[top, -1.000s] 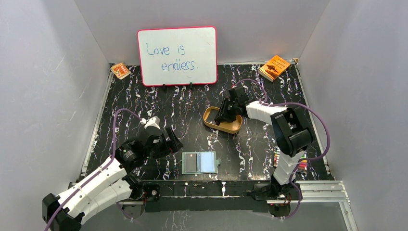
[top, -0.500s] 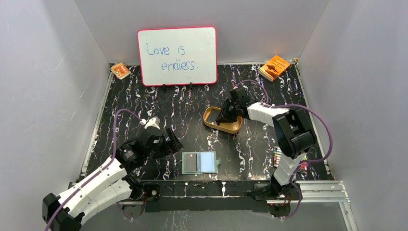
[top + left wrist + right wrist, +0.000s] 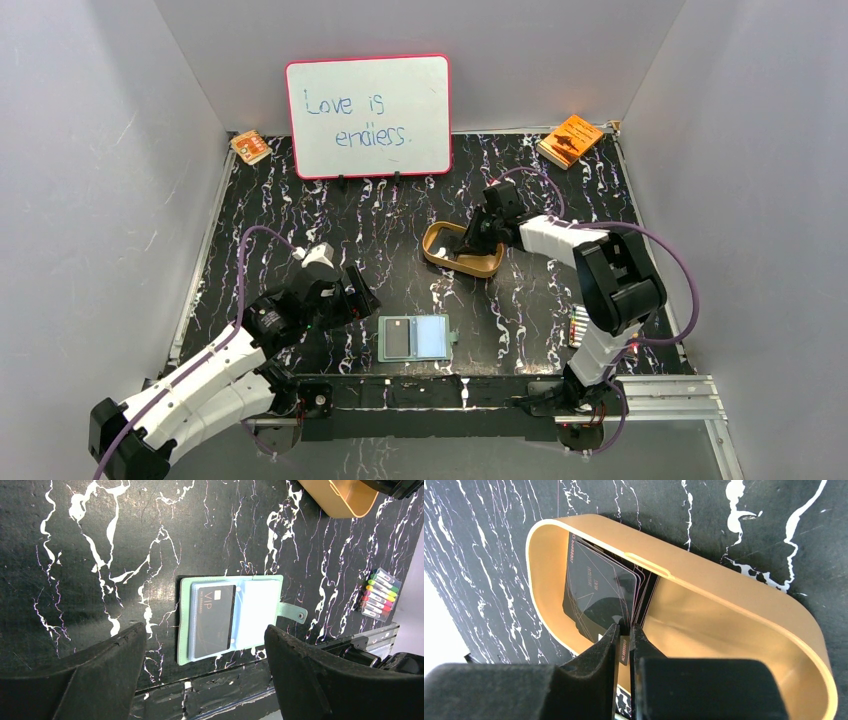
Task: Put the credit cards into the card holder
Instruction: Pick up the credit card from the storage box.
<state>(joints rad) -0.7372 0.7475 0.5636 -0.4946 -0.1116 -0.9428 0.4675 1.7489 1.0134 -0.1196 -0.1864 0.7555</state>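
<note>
Right gripper [image 3: 624,642] pinched on the edge of one of the black credit cards [image 3: 596,592] leaning in the tan-gold oval tray [image 3: 734,595], at 1 o'clock from the open card holder [image 3: 260,605], which has a VIP card [image 3: 212,620] inside and lies beneath the spread left gripper [image 3: 202,630].

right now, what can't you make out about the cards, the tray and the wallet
Right wrist view: the credit cards in the tray overlap, so their count is unclear; the right gripper hides the lower end of the pinched card.
Top external view: the right gripper covers much of the tray's inside.
Left wrist view: the VIP card in the card holder hides anything beneath it; its fine print is too small.
</note>
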